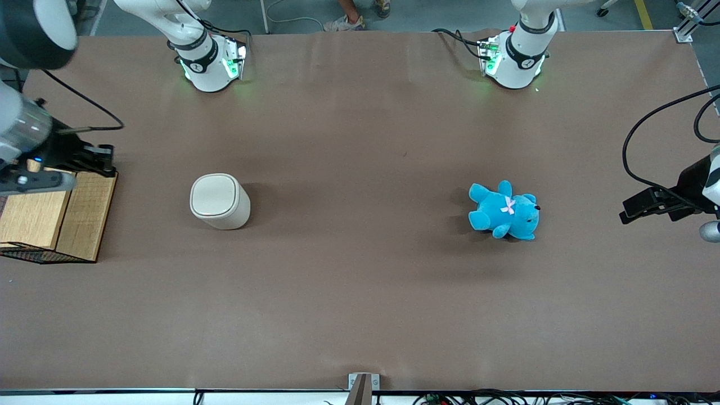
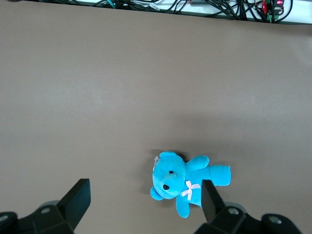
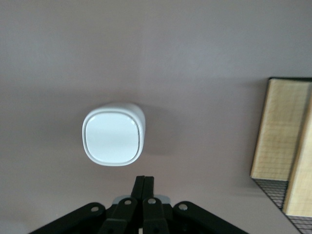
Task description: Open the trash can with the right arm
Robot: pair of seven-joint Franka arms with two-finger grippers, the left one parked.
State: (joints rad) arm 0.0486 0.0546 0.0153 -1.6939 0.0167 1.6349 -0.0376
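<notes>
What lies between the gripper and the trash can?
Nothing: bare table separates the shut gripper, above the wooden box, from the closed trash can, as the right wrist view shows.

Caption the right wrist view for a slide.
Black two-finger gripper, fingers shut, hovering apart from the closed cream-white plastic trash can, wood-and-wire-mesh box alongside.

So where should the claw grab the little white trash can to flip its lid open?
Probably at the lid's edge, coming down from above. The trash can stands upright with its flat, rounded-square lid shut and facing up, so only the rim offers a lip to catch. Which edge has the hinge cannot be seen. The claw, fingers shut, hovers high toward the working arm's end, over the wooden box.
</notes>
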